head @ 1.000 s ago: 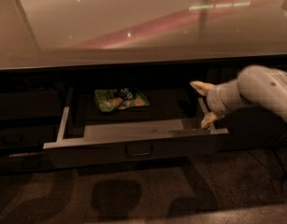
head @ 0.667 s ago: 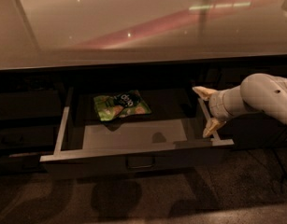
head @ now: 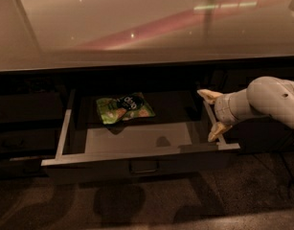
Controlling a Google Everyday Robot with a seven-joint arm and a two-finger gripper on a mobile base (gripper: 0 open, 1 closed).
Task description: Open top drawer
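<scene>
Top drawer (head: 137,139) is sliding further out; gripper (head: 212,113) is hanging spread open, empty, by its right wall, handle (head: 143,166) sitting front-centre.

Open top drawer (head: 89,169), pincer (head: 209,115) at right wall

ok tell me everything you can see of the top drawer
The top drawer stands pulled well out from under the glossy countertop. It has a dark grey front with a small loop handle at its centre, pale grey rims and a grey tray floor. A green snack bag lies flat near the back, left of centre. The gripper is at its right side wall, open.
</scene>
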